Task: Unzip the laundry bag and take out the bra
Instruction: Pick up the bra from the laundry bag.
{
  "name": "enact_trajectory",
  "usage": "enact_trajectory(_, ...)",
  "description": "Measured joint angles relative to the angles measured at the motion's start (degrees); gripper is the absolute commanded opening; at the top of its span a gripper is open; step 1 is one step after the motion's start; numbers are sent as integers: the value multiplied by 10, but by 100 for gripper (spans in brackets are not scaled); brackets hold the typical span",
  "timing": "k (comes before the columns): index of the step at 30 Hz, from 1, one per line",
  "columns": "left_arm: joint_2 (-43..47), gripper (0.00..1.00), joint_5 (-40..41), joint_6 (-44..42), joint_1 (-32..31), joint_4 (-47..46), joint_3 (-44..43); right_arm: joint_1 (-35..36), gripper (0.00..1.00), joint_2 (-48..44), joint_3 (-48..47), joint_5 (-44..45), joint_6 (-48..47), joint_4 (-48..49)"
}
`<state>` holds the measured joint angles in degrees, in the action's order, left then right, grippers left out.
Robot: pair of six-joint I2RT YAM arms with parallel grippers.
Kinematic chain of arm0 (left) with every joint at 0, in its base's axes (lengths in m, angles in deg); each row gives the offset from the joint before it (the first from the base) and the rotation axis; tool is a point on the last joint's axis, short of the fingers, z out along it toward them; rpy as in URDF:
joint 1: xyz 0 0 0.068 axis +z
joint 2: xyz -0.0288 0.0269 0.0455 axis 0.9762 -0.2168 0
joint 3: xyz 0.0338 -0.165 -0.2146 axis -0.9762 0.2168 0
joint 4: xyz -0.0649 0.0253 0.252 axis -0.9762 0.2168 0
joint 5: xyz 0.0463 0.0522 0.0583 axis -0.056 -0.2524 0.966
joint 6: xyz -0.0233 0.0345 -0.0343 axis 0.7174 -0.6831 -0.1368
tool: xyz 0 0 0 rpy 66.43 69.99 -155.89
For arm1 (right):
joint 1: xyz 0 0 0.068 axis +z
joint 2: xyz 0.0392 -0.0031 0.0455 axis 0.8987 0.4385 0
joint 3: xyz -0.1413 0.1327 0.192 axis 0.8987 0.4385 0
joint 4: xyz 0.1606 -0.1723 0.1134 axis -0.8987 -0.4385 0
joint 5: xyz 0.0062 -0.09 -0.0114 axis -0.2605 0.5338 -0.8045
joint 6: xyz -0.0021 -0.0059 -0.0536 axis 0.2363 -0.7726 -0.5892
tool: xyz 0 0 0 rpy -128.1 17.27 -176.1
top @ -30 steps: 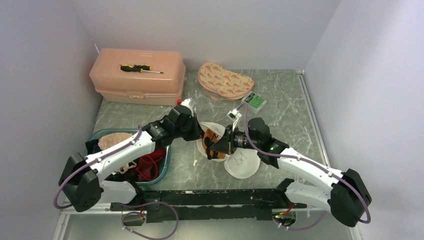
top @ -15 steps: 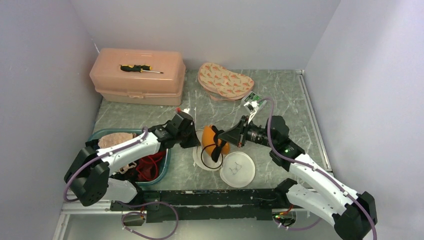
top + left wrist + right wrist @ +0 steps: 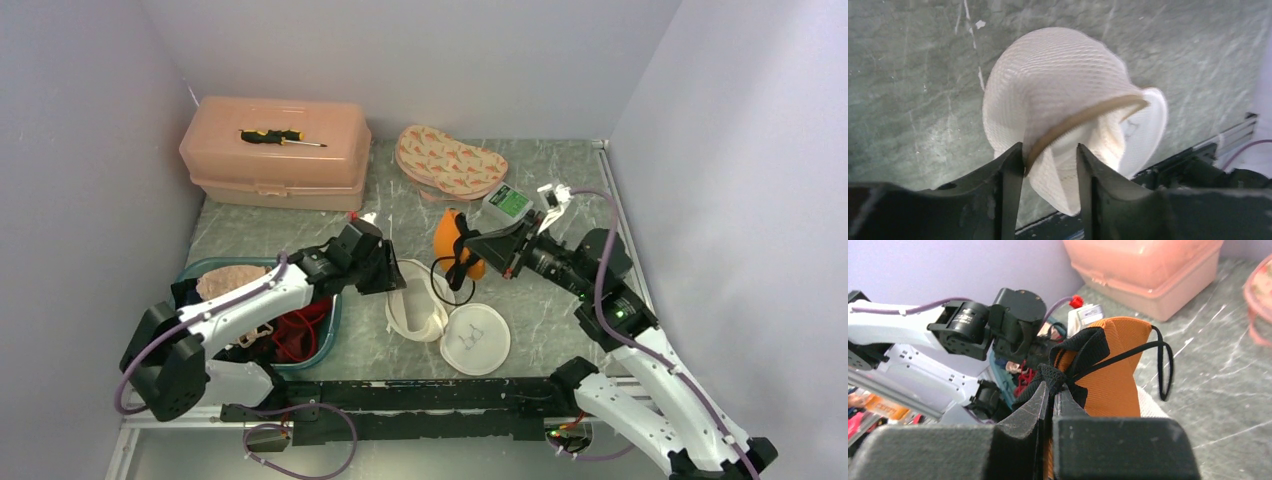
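Marbled table [image 3: 570, 200] holds box [image 3: 275, 160], basin [image 3: 335, 320], laundry bag [image 3: 415, 308].

Screwdriver [image 3: 280, 137] on box [image 3: 275, 170] behind basin [image 3: 335, 320]; laundry bag [image 3: 415, 310] right of basin.

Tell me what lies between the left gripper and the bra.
Top view: only the far edge of the white mesh laundry bag, which the left gripper has let go, then bare table. The orange bra hangs from the right gripper.

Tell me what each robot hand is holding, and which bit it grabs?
The right gripper pinches the orange fabric bra by the black trim where its strap joins. The left gripper holds nothing, its fingers open by the white mesh laundry bag's tan rim.
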<state>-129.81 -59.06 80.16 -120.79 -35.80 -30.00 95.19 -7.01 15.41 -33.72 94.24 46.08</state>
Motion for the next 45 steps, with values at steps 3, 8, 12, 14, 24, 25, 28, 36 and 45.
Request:
enact_trajectory(3, 28, 63, 0, -2, 0, 21, -20, 0, 0, -10, -40, 28, -19, -32)
enact_trajectory(8, 71, 75, 8, -10, 0, 58, -68, 0, 0, -19, -59, 81, -36, -79)
enact_trajectory(12, 106, 80, 45, -17, 0, 95, -94, 0, 0, -9, -67, 135, -37, -118)
enact_trajectory(14, 125, 84, 67, -26, 0, 107, -98, 0, 0, -1, -71, 163, -35, -133)
enact_trajectory(24, 191, 94, 57, -161, -22, -14, -85, 0, 0, 58, -77, 262, 28, -143)
enact_trajectory(25, 188, 94, 54, -177, -31, -33, -85, 0, 0, 63, -77, 267, 40, -142)
enact_trajectory(28, 166, 94, 51, -226, -71, -89, -85, 0, 0, 75, -77, 277, 73, -142)
enact_trajectory(36, 67, 94, 94, -363, -185, -179, -104, 0, 0, 102, -77, 281, 143, -142)
enact_trajectory(45, -15, 94, 160, -426, -209, -192, -148, 0, 0, 115, -77, 275, 191, -141)
